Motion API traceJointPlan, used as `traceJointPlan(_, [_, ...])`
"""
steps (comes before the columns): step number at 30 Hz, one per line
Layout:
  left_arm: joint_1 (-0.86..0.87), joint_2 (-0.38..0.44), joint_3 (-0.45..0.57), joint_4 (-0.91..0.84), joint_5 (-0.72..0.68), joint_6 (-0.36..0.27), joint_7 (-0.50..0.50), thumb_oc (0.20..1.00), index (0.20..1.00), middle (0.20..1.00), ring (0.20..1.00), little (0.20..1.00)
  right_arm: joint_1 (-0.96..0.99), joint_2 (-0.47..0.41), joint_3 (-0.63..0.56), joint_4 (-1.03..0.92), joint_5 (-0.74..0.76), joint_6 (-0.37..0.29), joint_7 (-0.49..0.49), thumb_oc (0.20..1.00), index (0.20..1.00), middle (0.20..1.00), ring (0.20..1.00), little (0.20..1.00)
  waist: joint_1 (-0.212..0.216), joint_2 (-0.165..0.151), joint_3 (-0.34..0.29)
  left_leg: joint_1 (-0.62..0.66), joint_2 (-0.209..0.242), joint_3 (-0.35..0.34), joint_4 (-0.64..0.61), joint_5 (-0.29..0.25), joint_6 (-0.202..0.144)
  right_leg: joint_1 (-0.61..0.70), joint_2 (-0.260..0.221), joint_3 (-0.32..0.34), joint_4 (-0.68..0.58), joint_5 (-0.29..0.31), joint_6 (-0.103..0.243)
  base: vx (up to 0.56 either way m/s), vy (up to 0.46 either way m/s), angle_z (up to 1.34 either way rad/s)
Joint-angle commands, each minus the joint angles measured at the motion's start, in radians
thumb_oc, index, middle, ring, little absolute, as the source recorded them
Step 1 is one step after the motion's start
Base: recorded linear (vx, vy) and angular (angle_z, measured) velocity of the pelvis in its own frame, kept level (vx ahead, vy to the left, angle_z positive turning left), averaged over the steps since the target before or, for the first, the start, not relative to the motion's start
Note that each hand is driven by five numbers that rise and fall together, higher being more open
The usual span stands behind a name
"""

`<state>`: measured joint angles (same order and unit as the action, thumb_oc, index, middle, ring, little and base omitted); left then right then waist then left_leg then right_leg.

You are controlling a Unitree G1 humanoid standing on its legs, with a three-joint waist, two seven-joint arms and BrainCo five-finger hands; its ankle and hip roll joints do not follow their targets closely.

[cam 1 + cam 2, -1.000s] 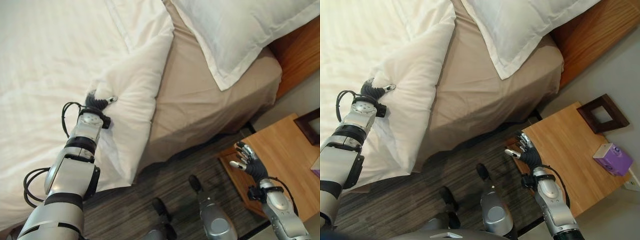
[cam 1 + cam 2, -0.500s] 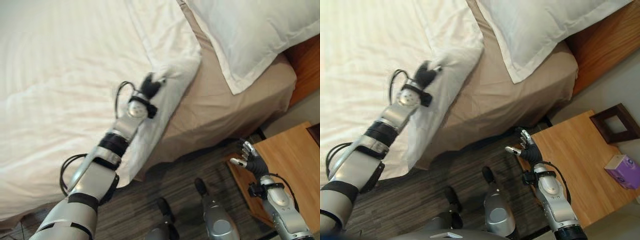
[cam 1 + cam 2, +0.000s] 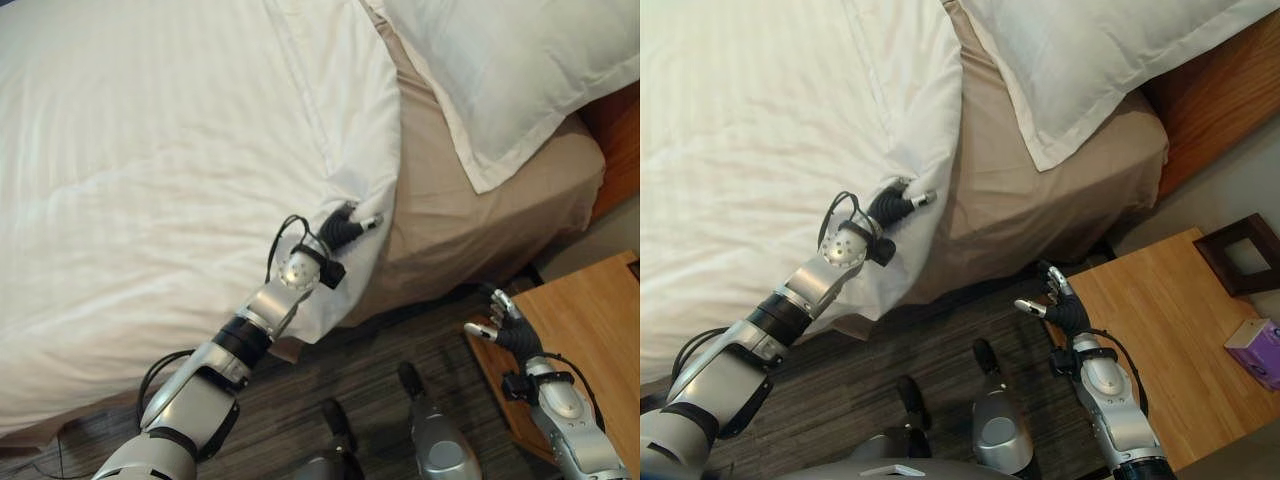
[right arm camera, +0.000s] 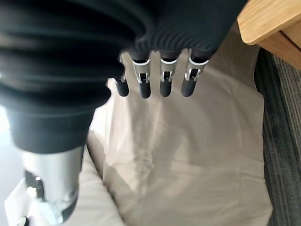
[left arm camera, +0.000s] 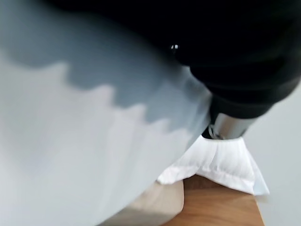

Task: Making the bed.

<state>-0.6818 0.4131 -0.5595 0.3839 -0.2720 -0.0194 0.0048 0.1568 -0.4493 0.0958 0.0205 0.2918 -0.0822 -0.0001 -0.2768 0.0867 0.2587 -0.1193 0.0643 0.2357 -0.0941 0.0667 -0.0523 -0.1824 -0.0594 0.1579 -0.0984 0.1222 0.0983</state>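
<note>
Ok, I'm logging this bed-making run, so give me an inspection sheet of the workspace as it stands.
Surface: beige sheet bare between duvet and pillow.
Job's things: white duvet spread over the bed; white pillow at the wooden headboard.
Clutter: purple box and dark frame on the nightstand.
Hands: left hand pinches the duvet's edge; right hand relaxed, holding nothing, by the nightstand.
Cables: black ones looped on both arms; thin wire on the floor.
Surroundings: dark striped carpet.
</note>
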Motion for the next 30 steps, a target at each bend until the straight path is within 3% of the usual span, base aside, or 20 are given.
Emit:
traceJointPlan(1, [-0.016,-0.035,0.001,-0.068,-0.09,-0.069,-0.063,1.0,1.0,1.0,1.0,1.0,0.019,-0.016,-0.021,-0.037,-0.03,-0.021,0.006,1.0,1.0,1.0,1.0,1.0,0.011,-0.015,-0.028,0.071,-0.012,-0.057,0.007,-0.009,-0.021,0.014,-0.008,-0.073,0.011,0.04,0.026,-0.01,0.005,0.03])
traceJointPlan(9, [0.07,-0.002,0.027,-0.198,-0.261,-0.08,-0.091,1.0,1.0,1.0,1.0,1.0,0.012,-0.015,0.0,-0.031,-0.03,-0.023,0.023,1.0,1.0,1.0,1.0,1.0,0.028,-0.015,-0.035,0.08,-0.017,-0.074,0.007,-0.01,-0.018,0.033,-0.012,-0.082,0.011,0.034,0.02,0.0,0.005,0.03])
traceJointPlan(13, [0.095,0.022,0.066,-0.297,-0.398,-0.107,-0.103,1.0,1.0,1.0,1.0,1.0,0.024,-0.018,0.003,-0.037,-0.029,-0.034,0.037,1.0,1.0,1.0,1.0,1.0,0.038,-0.016,-0.047,0.087,-0.019,-0.081,0.007,-0.012,-0.018,0.044,-0.014,-0.089,0.011,0.03,0.019,0.01,0.011,0.07])
traceJointPlan(15, [0.095,0.023,0.066,-0.297,-0.398,-0.107,-0.103,1.0,1.0,1.0,1.0,1.0,0.024,-0.018,0.004,-0.037,-0.029,-0.034,0.037,1.0,1.0,1.0,1.0,1.0,0.038,-0.016,-0.047,0.087,-0.019,-0.081,0.007,-0.012,-0.018,0.044,-0.014,-0.089,0.011,0.03,0.019,0.0,0.005,0.03])
traceJointPlan(17, [0.103,0.038,0.093,-0.378,-0.513,-0.129,-0.124,1.0,1.0,1.0,1.0,1.0,0.037,-0.018,0.003,-0.027,-0.026,-0.046,0.047,1.0,1.0,1.0,1.0,1.0,0.045,-0.02,-0.059,0.096,-0.021,-0.089,0.007,-0.015,-0.017,0.056,-0.017,-0.092,0.011,0.027,0.02,0.01,0.007,0.02])
traceJointPlan(22, [0.118,0.053,0.127,-0.445,-0.586,-0.155,-0.129,1.0,1.0,1.0,1.0,1.0,0.041,-0.016,-0.006,-0.013,-0.03,-0.055,0.044,1.0,1.0,1.0,1.0,1.0,0.051,-0.023,-0.067,0.105,-0.024,-0.099,0.007,-0.017,-0.015,0.074,-0.021,-0.097,0.011,0.021,0.019,0.01,0.013,0.08])
traceJointPlan(26, [0.148,0.064,0.186,-0.476,-0.62,-0.178,-0.122,1.0,1.0,1.0,1.0,1.0,0.043,-0.014,-0.013,-0.004,-0.041,-0.062,0.041,1.0,1.0,1.0,1.0,1.0,0.058,-0.027,-0.072,0.112,-0.026,-0.108,0.007,-0.018,-0.014,0.087,-0.024,-0.103,0.011,0.018,0.016,0.0,0.009,0.1])
traceJointPlan(29, [0.273,0.046,0.376,-0.5,-0.663,-0.225,-0.101,1.0,1.0,1.0,1.0,1.0,0.043,0.003,-0.065,0.014,-0.048,-0.072,0.025,1.0,1.0,1.0,1.0,1.0,0.078,-0.038,-0.084,0.122,-0.029,-0.121,0.007,-0.022,-0.012,0.105,-0.027,-0.109,0.011,0.012,0.012,0.01,0.008,0.03])
traceJointPlan(30, [0.276,0.046,0.378,-0.502,-0.663,-0.225,-0.1,1.0,1.0,1.0,1.0,1.0,0.043,0.002,-0.063,0.014,-0.048,-0.072,0.025,1.0,1.0,1.0,1.0,1.0,0.077,-0.037,-0.084,0.122,-0.029,-0.121,0.007,-0.022,-0.012,0.105,-0.027,-0.109,0.011,0.012,0.012,0.0,0.0,0.0])
